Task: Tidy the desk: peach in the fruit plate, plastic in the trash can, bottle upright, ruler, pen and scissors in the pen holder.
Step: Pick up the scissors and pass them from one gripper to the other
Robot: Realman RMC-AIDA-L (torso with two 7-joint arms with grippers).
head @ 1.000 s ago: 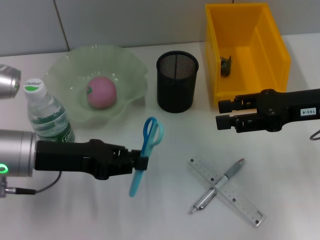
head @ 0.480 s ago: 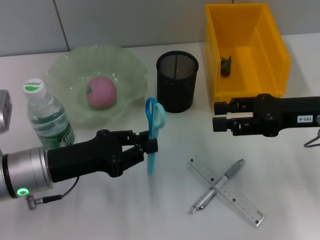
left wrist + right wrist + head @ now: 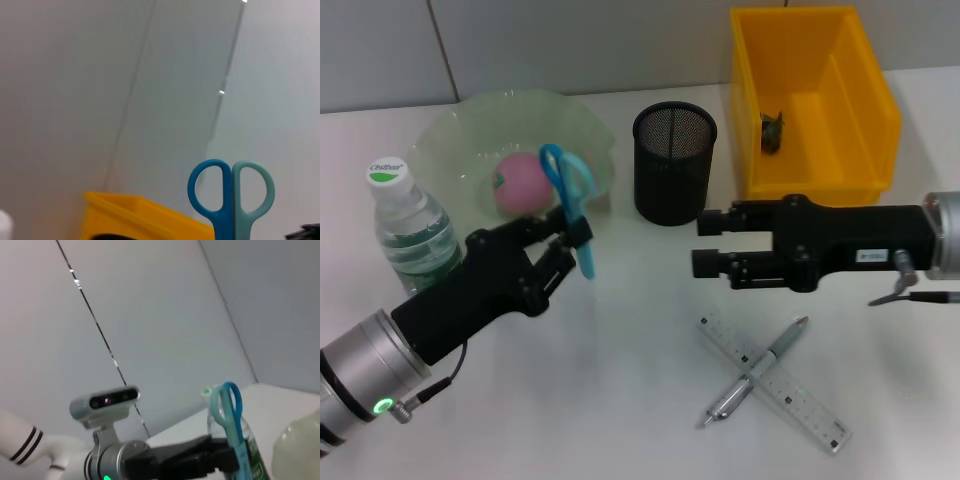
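left gripper (image 3: 575,243) clamped on the scissors (image 3: 568,200) near the blade cover, handles up, tip hanging just below the fingers. long axis close to upright, tilted a little, held clear above the desk (image 3: 620,400). seen against the fruit plate (image 3: 450,135) and the peach (image 3: 525,185) behind, not touching either as far as can be told. same scissors upright in the left wrist view (image 3: 231,200), handle loops on top, and in the right wrist view (image 3: 229,415).

key relation: pen holder (image 3: 674,162) lies to the right of the left gripper and a bit farther from the robot, well apart, mouth open upward. scissors already near vertical with the covered tip down, so likely only needs carrying over the mouth and lowering; tilt may want straightening so the tip clears the mesh rim.

right gripper (image 3: 705,243) hovering just on the near side of the pen holder, fingers pointing toward the left arm, widely parted and holding nothing. actually closer to the holder than the left gripper, and partly in the path; possible clash to watch.

ruler (image 3: 775,385) and pen (image 3: 760,370) lying crossed on the desk below the right gripper, untouched. bottle (image 3: 412,225) already upright beside the left arm. trash can (image 3: 875,120) beyond the right arm, small dark scrap inside.
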